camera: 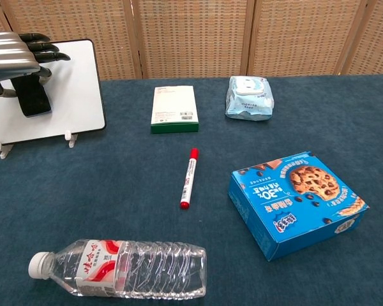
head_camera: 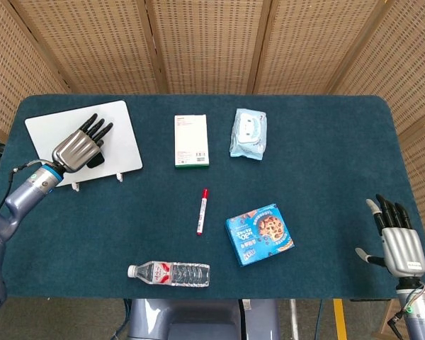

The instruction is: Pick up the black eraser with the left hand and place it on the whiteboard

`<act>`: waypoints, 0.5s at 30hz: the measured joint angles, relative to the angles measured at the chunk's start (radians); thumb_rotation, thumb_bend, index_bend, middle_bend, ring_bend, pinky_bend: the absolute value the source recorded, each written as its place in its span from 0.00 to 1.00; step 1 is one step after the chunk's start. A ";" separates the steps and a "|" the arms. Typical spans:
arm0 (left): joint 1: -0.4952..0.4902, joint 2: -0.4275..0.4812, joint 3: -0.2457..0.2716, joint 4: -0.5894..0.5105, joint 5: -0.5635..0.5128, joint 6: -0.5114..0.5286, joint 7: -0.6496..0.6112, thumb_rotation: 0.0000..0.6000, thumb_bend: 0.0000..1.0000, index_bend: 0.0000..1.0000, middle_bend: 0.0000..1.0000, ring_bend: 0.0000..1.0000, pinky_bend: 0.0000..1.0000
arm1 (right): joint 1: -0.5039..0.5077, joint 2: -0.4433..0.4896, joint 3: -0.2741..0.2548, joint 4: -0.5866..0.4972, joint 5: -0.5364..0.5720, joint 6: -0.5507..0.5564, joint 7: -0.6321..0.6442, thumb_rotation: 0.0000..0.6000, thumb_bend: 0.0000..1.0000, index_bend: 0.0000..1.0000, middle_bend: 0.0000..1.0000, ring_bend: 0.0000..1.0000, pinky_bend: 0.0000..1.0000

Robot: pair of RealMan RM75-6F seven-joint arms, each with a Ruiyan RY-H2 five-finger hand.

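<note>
Fingers [camera: 48, 56] of my left hand [head_camera: 78, 147] extend forward above the black eraser [camera: 30, 95], which lies on the whiteboard [head_camera: 124, 142] beneath my palm. From the chest view my thumb appears to curl beside the eraser's edge, and my hand still holds it. The eraser sits inside the whiteboard's border, near the middle of its front edge, so in my judgement the placement is not yet complete and the hand still needs to release it and lift clear without dragging it. My right hand [head_camera: 400, 241] rests at the table's far right edge, fingers spread and holding nothing, well apart from the work so it cannot disturb the marker [camera: 189, 178] or the cookie box [camera: 293, 201].
</note>
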 measured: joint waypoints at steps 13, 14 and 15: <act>0.010 -0.007 0.005 0.014 -0.009 -0.004 0.008 1.00 0.27 0.51 0.00 0.00 0.00 | 0.001 -0.005 0.001 -0.003 -0.004 0.005 -0.009 1.00 0.05 0.03 0.00 0.00 0.00; 0.012 -0.008 0.005 0.015 -0.009 -0.005 0.011 1.00 0.26 0.50 0.00 0.00 0.00 | 0.001 -0.005 0.001 -0.003 -0.005 0.006 -0.009 1.00 0.05 0.03 0.00 0.00 0.00; 0.014 -0.008 0.006 0.016 -0.011 -0.008 0.014 1.00 0.26 0.50 0.00 0.00 0.00 | 0.001 -0.006 0.001 -0.003 -0.006 0.008 -0.009 1.00 0.05 0.03 0.00 0.00 0.00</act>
